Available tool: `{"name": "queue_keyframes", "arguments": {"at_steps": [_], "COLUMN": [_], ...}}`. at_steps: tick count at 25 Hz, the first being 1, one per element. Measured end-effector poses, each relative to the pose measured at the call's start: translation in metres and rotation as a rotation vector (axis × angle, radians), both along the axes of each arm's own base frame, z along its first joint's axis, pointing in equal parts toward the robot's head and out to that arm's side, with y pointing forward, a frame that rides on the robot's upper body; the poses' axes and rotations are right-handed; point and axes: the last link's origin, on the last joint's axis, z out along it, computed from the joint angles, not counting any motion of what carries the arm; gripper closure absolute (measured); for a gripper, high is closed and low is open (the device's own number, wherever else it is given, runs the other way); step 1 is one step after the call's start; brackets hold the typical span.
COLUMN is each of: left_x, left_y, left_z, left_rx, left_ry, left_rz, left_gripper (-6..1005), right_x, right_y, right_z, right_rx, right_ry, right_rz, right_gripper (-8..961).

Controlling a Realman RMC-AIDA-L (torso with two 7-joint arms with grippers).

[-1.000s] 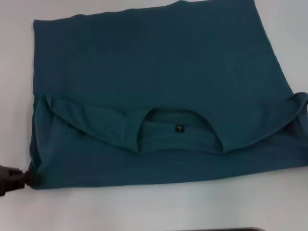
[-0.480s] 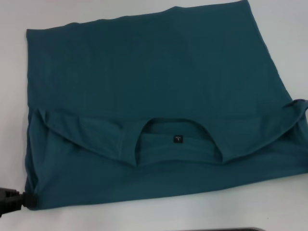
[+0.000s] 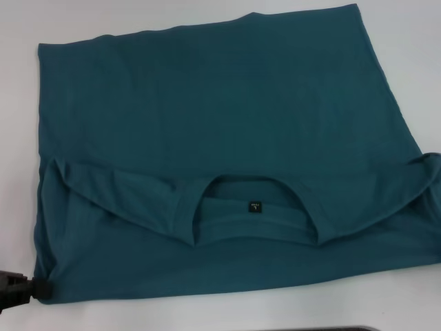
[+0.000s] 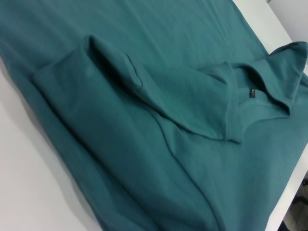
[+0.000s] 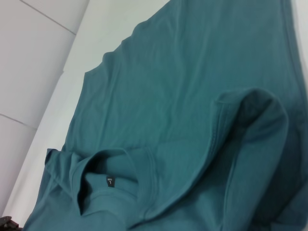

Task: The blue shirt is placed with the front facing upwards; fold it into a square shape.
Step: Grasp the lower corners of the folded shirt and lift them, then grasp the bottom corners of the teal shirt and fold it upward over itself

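Note:
The blue shirt (image 3: 220, 117) lies flat on the white table, plain side up. Its collar end is folded over towards me, so the round neck and small black label (image 3: 255, 205) show near the middle. My left gripper (image 3: 43, 289) sits at the shirt's near left corner, touching the cloth, and appears shut on it. The left wrist view shows the folded sleeve and collar flap (image 4: 144, 82) from close by. In the right wrist view the shirt (image 5: 183, 96) and its label (image 5: 110, 181) are seen. My right gripper shows in no view.
Bare white table (image 3: 207, 314) runs along the near side and to the left (image 3: 17, 138) of the shirt. A dark edge (image 3: 324, 329) shows at the very bottom of the head view. The shirt's right side reaches the picture's edge.
My left gripper has moved towards me with the shirt's near left corner, pulling that edge nearer and spreading the cloth. In the last half second it barely shifted.

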Motion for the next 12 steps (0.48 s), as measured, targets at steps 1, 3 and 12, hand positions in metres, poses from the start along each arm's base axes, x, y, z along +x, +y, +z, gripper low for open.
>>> {"name": "queue_keyframes", "arguments": {"at_steps": [1, 3, 12], "left_x": [-0.0001, -0.0002, 0.0013], "left_y": [0.0001, 0.0001, 0.0036], "left_z": [0.0003, 0.0005, 0.0008], "left_rx": [0.0, 0.0, -0.005], "left_ry": [0.0, 0.001, 0.006], "left_rz": [0.0, 0.0, -0.011], "left_gripper": [958, 958, 958], "right_x": [0.0006, 0.0016, 0.0027], "right_y": [-0.0014, -0.0034, -0.009], "right_z": [0.0001, 0.0005, 0.0041], "right_rx": [0.003, 0.009, 0.028], "right_ry": [0.001, 0.002, 0.012], "right_rz": [-0.004, -0.011, -0.024], "right_gripper": [918, 918, 918]}}
